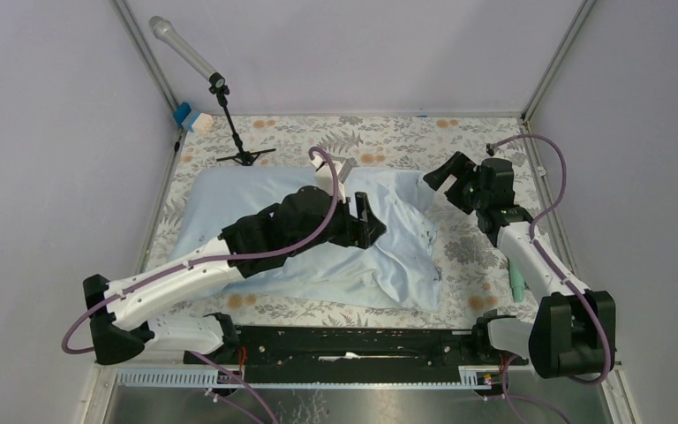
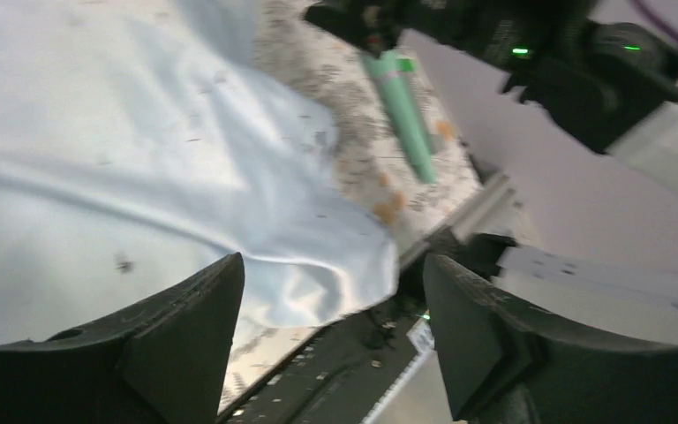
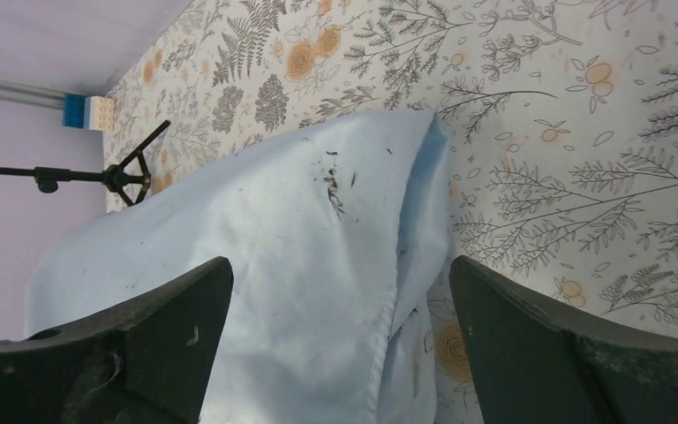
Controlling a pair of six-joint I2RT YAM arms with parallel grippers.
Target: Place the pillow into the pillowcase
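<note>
The light-blue pillowcase [image 1: 229, 208] lies wrinkled across the floral tablecloth [image 1: 380, 137], puffed up at its left half and flat and creased at its right. No cream pillow fabric shows; the pillow is hidden. My left gripper [image 1: 372, 221] is open and empty over the pillowcase's middle-right part. In the left wrist view the gripper [image 2: 331, 291] has the pillowcase's near corner [image 2: 335, 256] between its jaws, apart from them. My right gripper [image 1: 446, 181] is open and empty above the pillowcase's far right corner. In the right wrist view the gripper [image 3: 340, 300] frames the pillowcase's seamed edge [image 3: 318, 265].
A microphone stand [image 1: 229, 124] stands at the back left, next to a blue and white block [image 1: 192, 117]. A green cylinder [image 1: 517, 281] lies on the cloth by the right arm and also shows in the left wrist view [image 2: 402, 110]. Walls enclose the table.
</note>
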